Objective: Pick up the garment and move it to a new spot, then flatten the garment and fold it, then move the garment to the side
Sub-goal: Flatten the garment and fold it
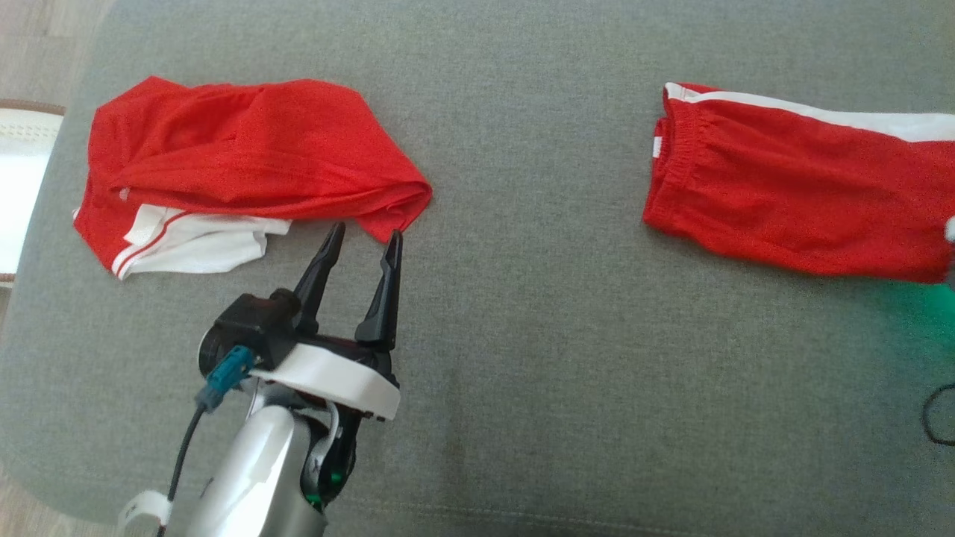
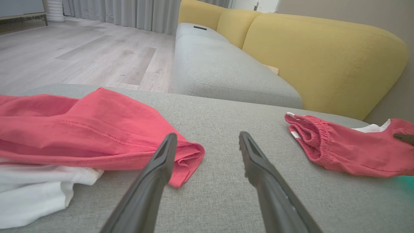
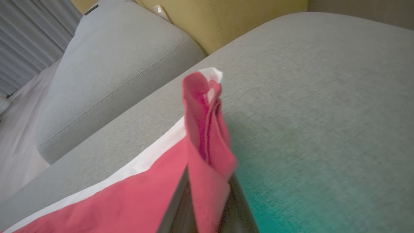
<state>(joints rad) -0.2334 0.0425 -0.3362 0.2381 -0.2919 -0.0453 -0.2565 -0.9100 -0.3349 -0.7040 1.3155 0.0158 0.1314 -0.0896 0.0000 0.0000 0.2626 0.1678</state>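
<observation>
A red garment (image 1: 791,190) with a white side stripe and an elastic waistband lies at the right of the grey cushion (image 1: 522,335). My right gripper (image 3: 208,176) is shut on a fold of this garment (image 3: 207,129), and the pinched red cloth stands up between its dark fingers (image 3: 176,207). The garment (image 2: 349,152) also lies at the right in the left wrist view, with a dark fingertip (image 2: 404,138) on it. My left gripper (image 1: 366,231) is open and holds nothing, its tips just short of the corner of a folded red and white shirt (image 1: 239,164).
The folded shirt (image 2: 81,136) takes up the cushion's left part. Behind it runs a grey sofa seat (image 2: 223,71) with yellow back cushions (image 2: 323,58). A wooden floor (image 2: 81,55) lies beyond the cushion's edge. A dark cable loop (image 1: 936,418) is at the right edge.
</observation>
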